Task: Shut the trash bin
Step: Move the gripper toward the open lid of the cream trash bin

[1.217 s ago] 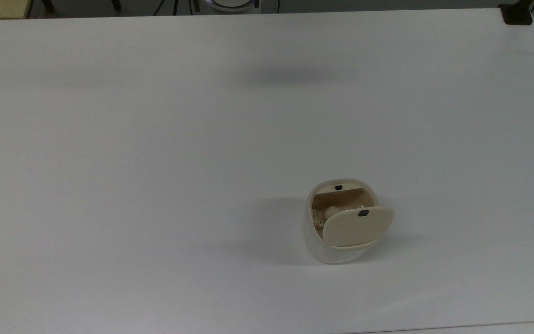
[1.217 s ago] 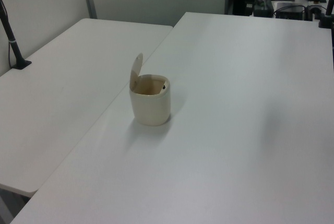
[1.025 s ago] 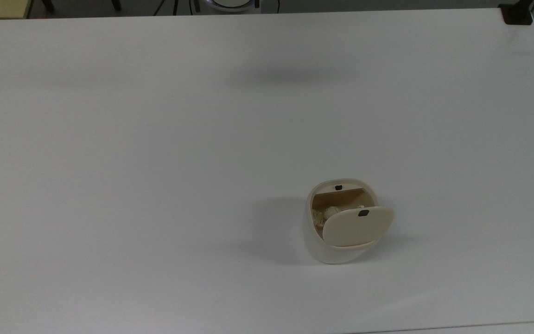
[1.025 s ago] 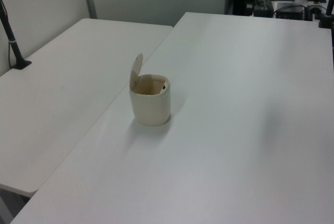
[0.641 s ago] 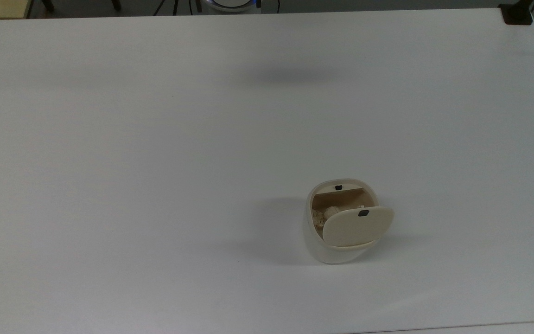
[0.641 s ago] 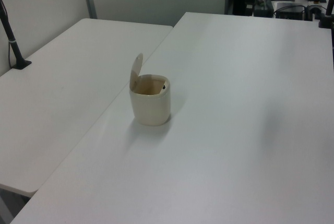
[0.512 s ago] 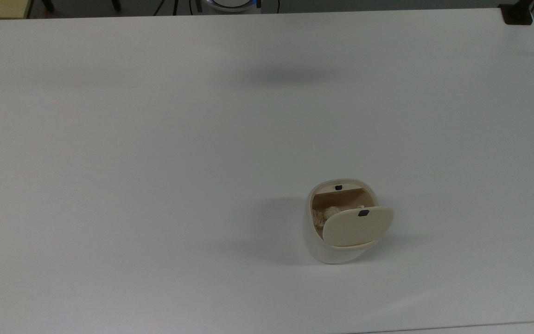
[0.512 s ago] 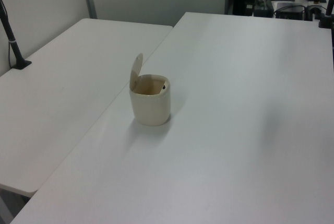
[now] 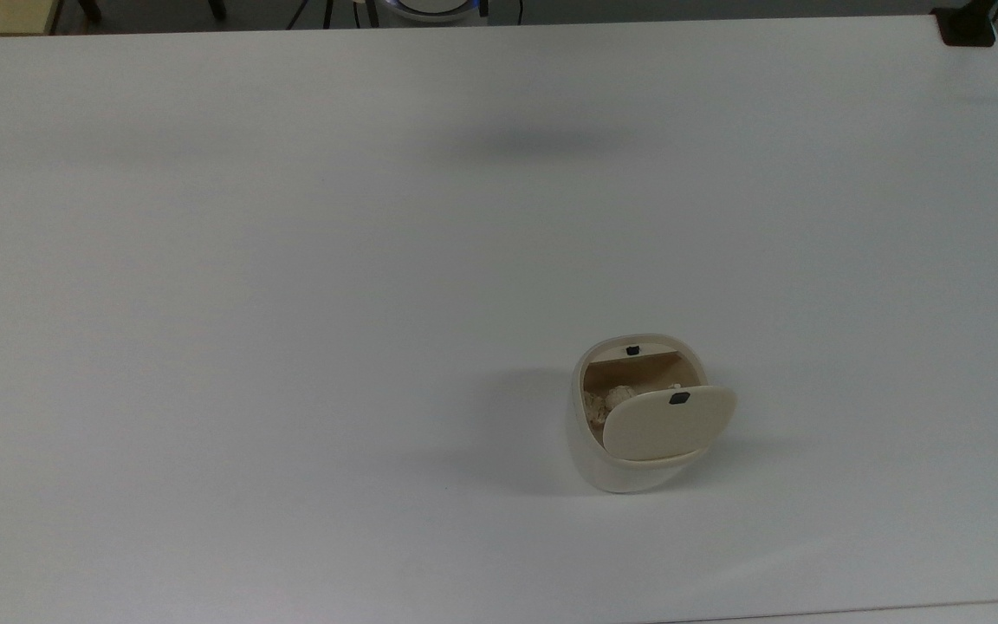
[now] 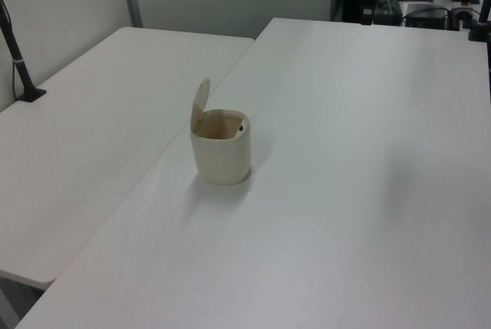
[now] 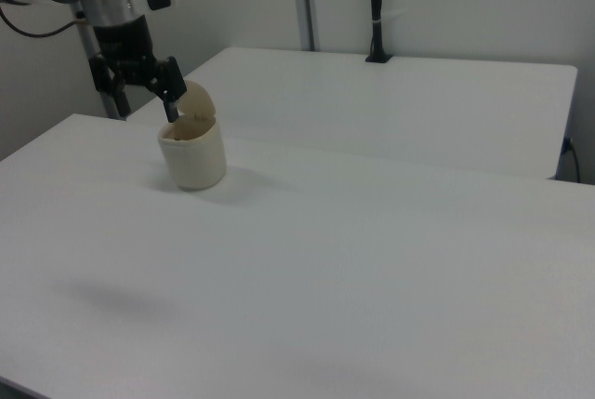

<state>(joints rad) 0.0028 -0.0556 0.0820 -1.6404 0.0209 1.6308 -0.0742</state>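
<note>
I see the bin [image 9: 629,425] standing upright on the white table [image 9: 291,260], in the top view's lower right part, well in from every edge. Its lid [image 9: 669,424] is up, hinged at the side of the bin nearest the top view's bottom edge and leaning back past the rim toward the top view's right. A small black latch mark [image 9: 679,398] sits near the lid's free edge, and a matching black spot [image 9: 631,350] sits on the rim across the opening. Inside the bin I make out pale crumpled scraps [image 9: 607,403], possibly paper.

In the left view the bin [image 10: 221,152] stands just beside the seam where a second table [image 10: 84,145] butts against the first, with the lid [image 10: 201,97] upright over the rim on that side.

In the right view the gripper [image 11: 144,87] hangs nearer than the bin [image 11: 192,157], at the right view's left, well above the height of the lid [image 11: 195,101]. Its two dark fingers [image 11: 171,92] point down and stand apart, holding nothing. How far in front of the bin it hangs I cannot judge. Farther back on the second table stands a black pole [image 11: 375,8].
</note>
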